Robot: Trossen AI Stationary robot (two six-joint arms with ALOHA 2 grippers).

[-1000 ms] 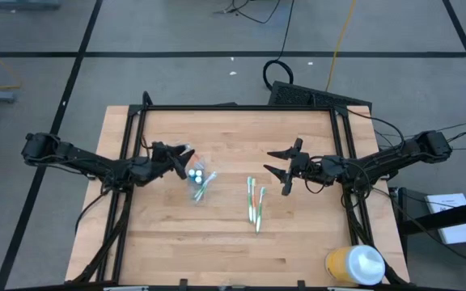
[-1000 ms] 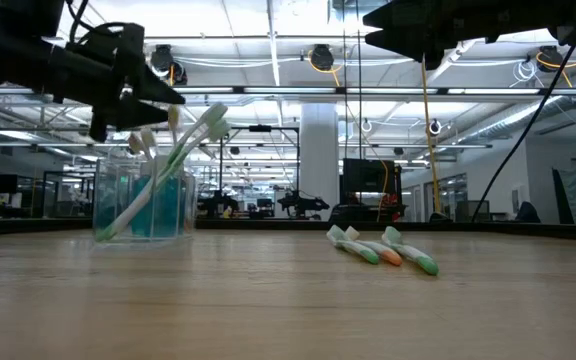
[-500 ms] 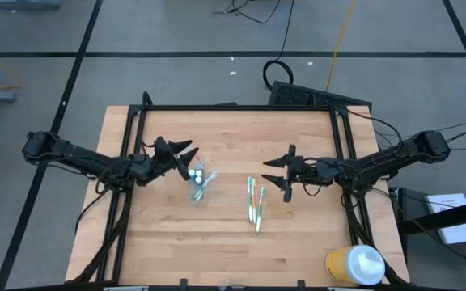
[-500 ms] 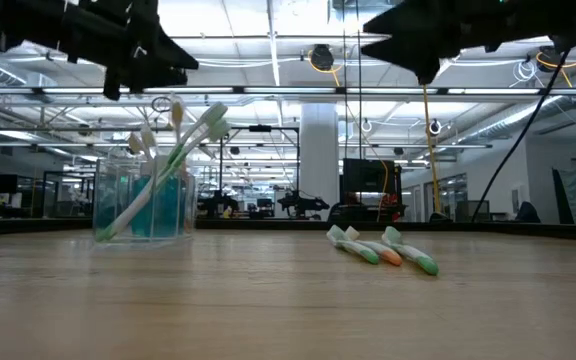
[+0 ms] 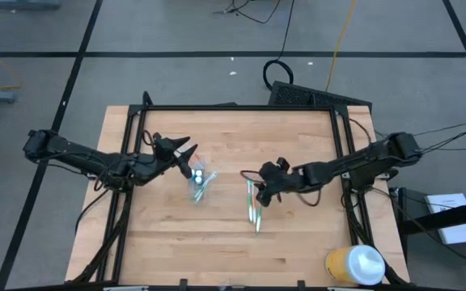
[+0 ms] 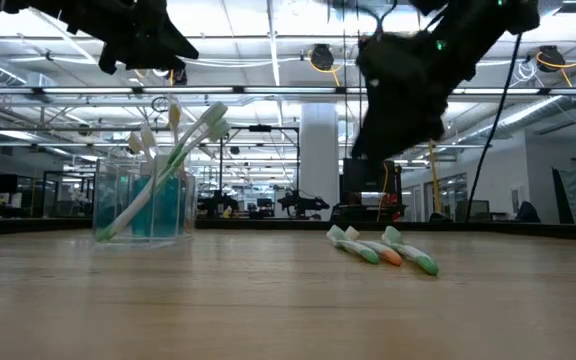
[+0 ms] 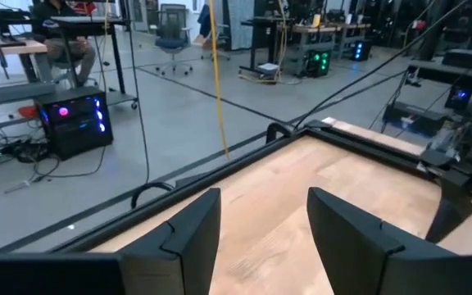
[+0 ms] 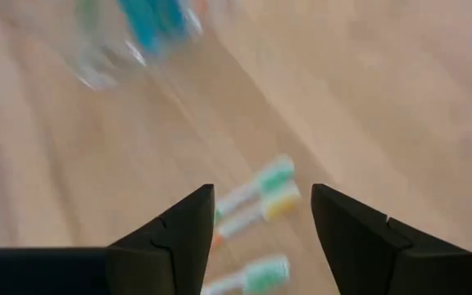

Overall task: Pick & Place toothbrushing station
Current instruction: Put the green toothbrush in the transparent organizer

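Right gripper [image 5: 264, 191]: fingers spread, holding nothing, hovering directly over the three thin green, orange and white toothbrushes [image 5: 255, 204] lying side by side on the wooden table [image 5: 298, 234].

Left gripper [image 5: 186, 150]: fingers apart, empty, raised just beside and above the small clear plastic cup [image 6: 146, 205]. Cup stands upright, holding several toothbrushes [image 6: 178, 150] and two blue white-capped tubes [image 5: 195, 172].

Large yellow white-lidded container [image 5: 354, 264]: well behind the right gripper, at table corner.

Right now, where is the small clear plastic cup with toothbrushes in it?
In the high view, the small clear plastic cup stands left of the table's middle, just beyond the open left gripper, with three loose toothbrushes lying to its right.
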